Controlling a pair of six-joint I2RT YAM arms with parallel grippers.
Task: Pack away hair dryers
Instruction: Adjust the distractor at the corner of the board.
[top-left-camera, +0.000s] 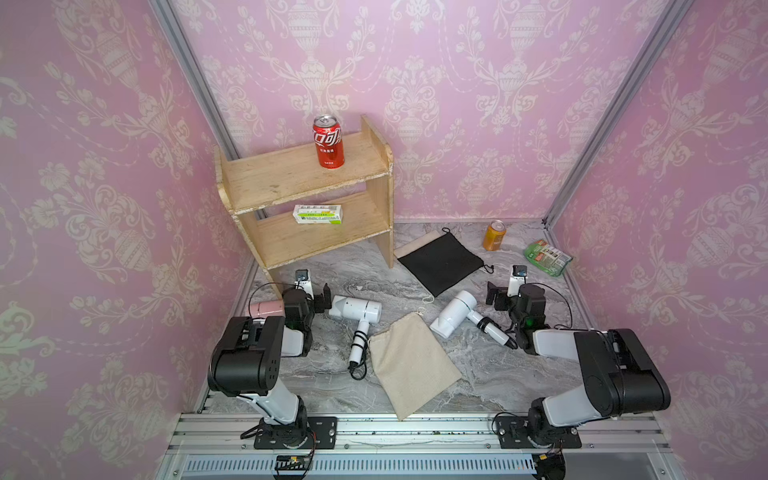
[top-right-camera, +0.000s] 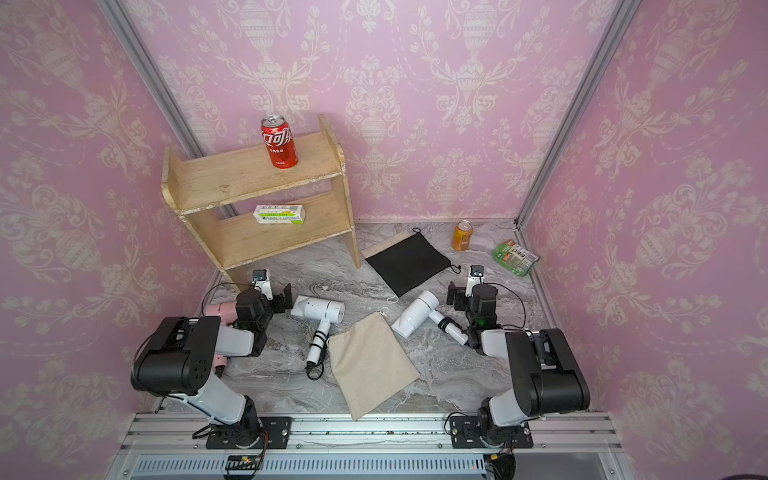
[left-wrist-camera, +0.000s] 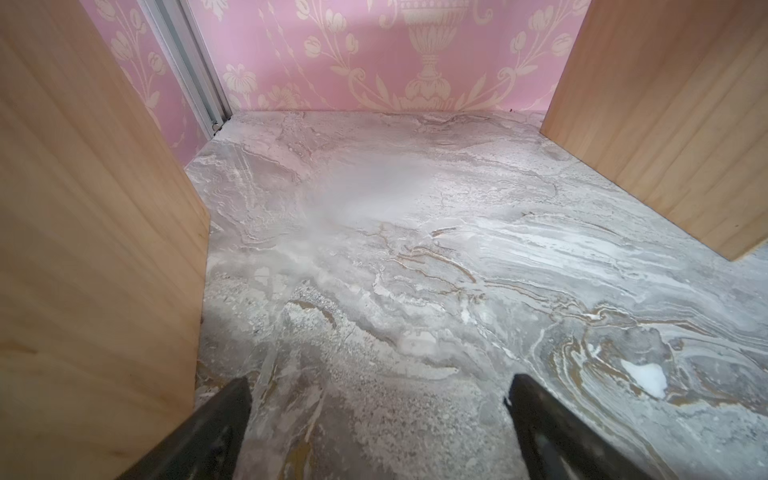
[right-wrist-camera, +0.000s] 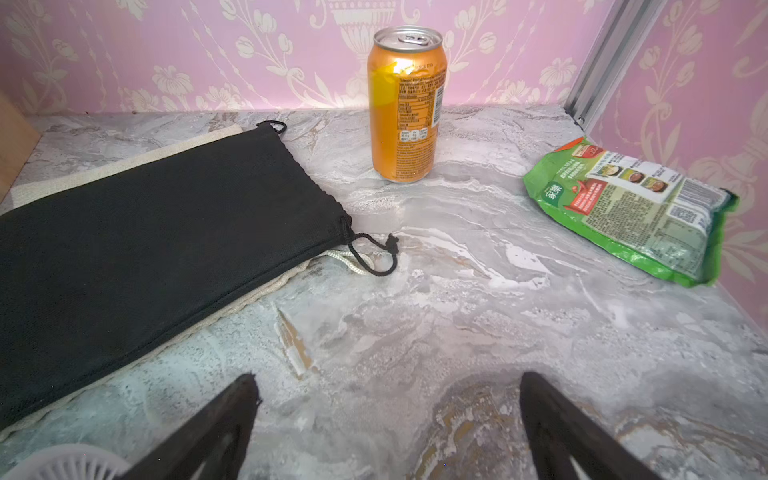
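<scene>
1. Bare desk lies between the left fingers. It runs ahead between the side panels of the wooden shelf to the pink wall. Ahead of the right fingers, open desk reaches the same wall.
2. A beige pouch lies flat behind both pairs of fingers. A black pouch lies flat ahead-left of the right fingers, on a second beige pouch. Their contents cannot be seen.
3. The shelf carries a box on its lower board and a red can on top.
4. Far ahead of the right fingers stand an orange can and, further right, a green packet.
5. Both pairs of fingers are spread wide, pinching nothing. A white hair dryer lies just right of the left fingers. A second white hair dryer lies just left of the right fingers. The pink hair dryer lies behind-left of the left fingers, partly under that arm.
</scene>
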